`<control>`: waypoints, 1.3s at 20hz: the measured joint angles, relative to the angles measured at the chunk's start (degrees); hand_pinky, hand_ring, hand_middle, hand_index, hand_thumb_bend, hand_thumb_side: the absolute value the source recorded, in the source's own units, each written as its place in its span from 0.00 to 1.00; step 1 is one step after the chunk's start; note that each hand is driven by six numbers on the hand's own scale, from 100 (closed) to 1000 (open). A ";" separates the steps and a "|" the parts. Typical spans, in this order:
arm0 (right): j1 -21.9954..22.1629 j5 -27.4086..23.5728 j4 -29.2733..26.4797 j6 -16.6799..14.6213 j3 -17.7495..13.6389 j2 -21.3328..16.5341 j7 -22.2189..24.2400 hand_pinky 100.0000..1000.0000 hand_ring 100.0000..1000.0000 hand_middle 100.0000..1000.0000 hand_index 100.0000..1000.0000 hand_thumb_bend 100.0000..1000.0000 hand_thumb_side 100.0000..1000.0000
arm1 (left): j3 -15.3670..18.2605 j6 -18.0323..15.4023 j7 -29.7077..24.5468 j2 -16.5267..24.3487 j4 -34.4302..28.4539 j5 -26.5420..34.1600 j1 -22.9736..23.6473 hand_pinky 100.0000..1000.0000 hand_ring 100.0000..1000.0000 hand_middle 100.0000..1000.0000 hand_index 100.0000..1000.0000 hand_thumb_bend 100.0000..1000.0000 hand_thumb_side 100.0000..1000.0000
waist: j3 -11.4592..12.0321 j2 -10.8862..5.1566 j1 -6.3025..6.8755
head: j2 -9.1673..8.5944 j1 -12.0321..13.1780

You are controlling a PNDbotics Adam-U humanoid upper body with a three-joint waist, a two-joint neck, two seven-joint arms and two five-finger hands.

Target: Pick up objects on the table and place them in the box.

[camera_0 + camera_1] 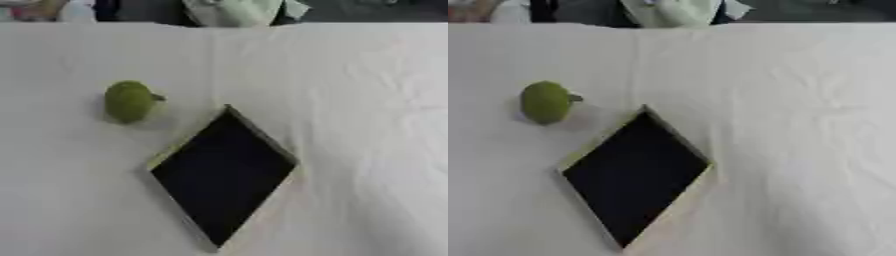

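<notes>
Left eye view shows a counter [350,125] covered with a white, slightly creased cloth that fills nearly the whole picture. Near the middle lies a shallow rectangular box with a black inside and pale, cream-coloured walls [223,175], turned so that its corners point up, down, left and right like a diamond. Nothing shows inside the box. Up and to the left of the box, near its top corner but apart from it, rests a round green fruit-shaped object with a small dark stem [129,101]; the stem points toward the box's side. The green object sits on the cloth, not in the box. Beyond the far edge of the counter, above the box, something pale and crumpled shows against a dark background. No robot hand shows in this view, so whether either is released or clenched cannot be seen.

Right eye view gives nearly the same scene. The box sits a little left of the middle, with its near right wall showing as a pale strip. The green object lies up and left of the box's top corner, again clear of it. No robot hand appears here either.
</notes>
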 measured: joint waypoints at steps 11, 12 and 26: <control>-0.39 0.00 0.00 0.23 -0.92 0.47 -0.29 0.82 0.78 0.41 0.65 0.00 0.15 | 0.45 -1.07 0.08 0.55 0.65 -0.09 0.35 0.48 0.56 0.52 0.65 0.00 0.48 | -0.31 0.97 0.12 | -0.73 0.21; -0.28 0.00 0.00 0.31 -1.06 0.50 -0.38 0.82 0.78 0.41 0.65 0.00 0.15 | 0.59 -1.04 0.11 0.55 0.65 -0.13 0.43 0.48 0.56 0.53 0.65 0.00 0.48 | -0.33 0.97 0.11 | -0.66 0.19; -0.59 -0.01 0.00 0.50 -0.92 0.72 -0.47 0.82 0.77 0.41 0.65 0.00 0.12 | -2.13 -0.32 -5.05 5.84 4.60 -5.25 -2.01 0.53 0.64 0.62 0.75 0.00 0.32 | -0.37 0.46 0.13 | -0.49 0.16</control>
